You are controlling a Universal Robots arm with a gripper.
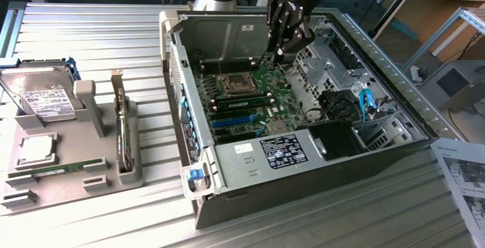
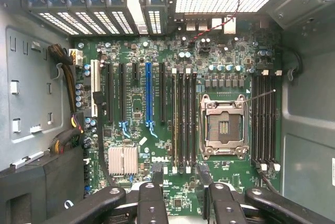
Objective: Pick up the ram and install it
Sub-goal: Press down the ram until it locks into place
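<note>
1. While the ribbed counter (image 1: 91, 32) carried everything, the open computer case (image 1: 227, 163) took up its middle and reached toward the edge at the exterior view's right.
2. A grey fixture (image 1: 72, 140) sat by the counter's edge at the exterior view's left.
3. The motherboard (image 1: 265, 78) lay inside the case. One green stick (image 1: 241, 97) looked already seated among its black memory slots.
4. The gripper (image 1: 282, 48) hung inside the case above the board, its fingers (image 2: 152, 198) apart with nothing between them.
5. The ram (image 1: 57, 171) lay in a groove at the fixture's near side, toward the counter's near corner and well apart from the gripper. As I judge it, the pick was not yet made. A clean grasp would take the stick at mid-length, square to its long edges, so it stays level for the slot.
</note>
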